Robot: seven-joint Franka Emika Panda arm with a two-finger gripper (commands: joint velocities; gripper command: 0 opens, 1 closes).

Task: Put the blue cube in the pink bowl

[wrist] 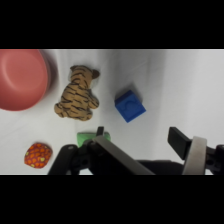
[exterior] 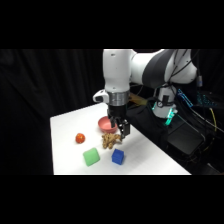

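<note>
Gripper (wrist: 142,142) open, empty, above the cube (wrist: 130,105). Cube looks rigid, light, flat-faced: pinch two opposite sides. Bowl (wrist: 20,80) beyond tiger toy (wrist: 77,95).

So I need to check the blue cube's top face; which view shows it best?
The wrist view: the blue cube lies large and unobstructed, top face visible. The side view shows the cube small, near the table's front edge.

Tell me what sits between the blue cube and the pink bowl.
A striped toy tiger lies between the blue cube and the pink bowl, clearest in the wrist view.
</note>
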